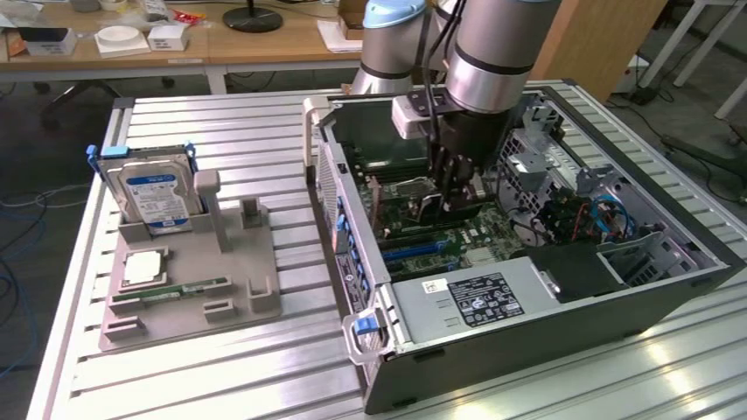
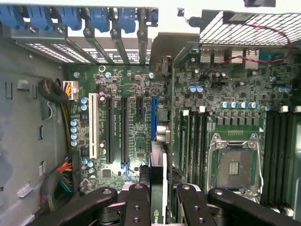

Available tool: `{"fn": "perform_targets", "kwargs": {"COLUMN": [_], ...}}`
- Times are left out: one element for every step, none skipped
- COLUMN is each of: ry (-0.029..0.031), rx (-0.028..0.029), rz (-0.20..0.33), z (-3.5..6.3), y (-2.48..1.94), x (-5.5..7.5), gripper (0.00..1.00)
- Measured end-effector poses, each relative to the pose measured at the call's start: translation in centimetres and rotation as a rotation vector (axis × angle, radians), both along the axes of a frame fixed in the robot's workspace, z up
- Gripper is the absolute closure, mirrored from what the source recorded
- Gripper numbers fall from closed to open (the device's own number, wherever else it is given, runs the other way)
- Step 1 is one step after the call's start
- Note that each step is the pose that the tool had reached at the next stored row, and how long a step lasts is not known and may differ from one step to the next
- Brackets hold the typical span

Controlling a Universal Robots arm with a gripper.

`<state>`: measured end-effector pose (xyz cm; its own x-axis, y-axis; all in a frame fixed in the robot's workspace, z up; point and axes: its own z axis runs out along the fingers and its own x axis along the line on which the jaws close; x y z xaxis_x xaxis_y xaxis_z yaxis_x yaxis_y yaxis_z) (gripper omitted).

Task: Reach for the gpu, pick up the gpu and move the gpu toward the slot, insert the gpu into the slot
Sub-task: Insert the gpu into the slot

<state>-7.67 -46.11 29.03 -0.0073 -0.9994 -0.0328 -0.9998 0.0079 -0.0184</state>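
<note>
My jaws, partly closed, grip the gpu [image 2: 158, 188] edge-on, in line with the blue slot [image 2: 154, 117] on the motherboard [image 2: 131, 89].

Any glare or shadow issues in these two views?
Exterior view: glare streaks on the table beside the case, case interior dim under the arm. Wrist view: motherboard evenly lit, white band beyond the blue card latches washed out.

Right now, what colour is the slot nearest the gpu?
Blue; the slot beyond the gpu shows best in the wrist view.
</note>
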Motion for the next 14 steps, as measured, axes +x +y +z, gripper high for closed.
{"fn": "perform_targets", "kwargs": {"ry": [0.0000,0.0014,0.0047,0.0078,0.0117,0.0189,0.0258,0.0303,0.0312,0.0313,0.0314,0.0313,0.0314,0.0314], "rx": [0.0000,0.0000,0.0001,0.0000,0.0001,0.0000,0.0000,0.0000,0.0000,0.0000,-0.0001,-0.0001,0.0000,-0.0002], "rz": [0.000,0.000,0.000,0.000,0.000,0.000,0.000,0.000,-0.001,-0.001,-0.001,-0.001,-0.001,-0.001], "z": [-0.14,-0.23,-0.29,-0.33,-0.38,-0.44,-0.50,-0.60,-0.72,-0.85,-1.02,-1.20,-1.36,-1.53], "y": [-0.05,-0.06,-0.06,-0.06,-0.06,-0.06,-0.07,-0.07,-0.08,-0.09,-0.11,-0.13,-0.14,-0.15], "x": [0.0,-0.1,-0.1,-0.2,-0.2,-0.2,-0.2,-0.2,-0.2,-0.2,-0.2,-0.2,-0.2,-0.2], "gripper": [0.73,0.73,0.73,0.73,0.73,0.73,0.73,0.73,0.73,0.73,0.73,0.73,0.73,0.73]}}
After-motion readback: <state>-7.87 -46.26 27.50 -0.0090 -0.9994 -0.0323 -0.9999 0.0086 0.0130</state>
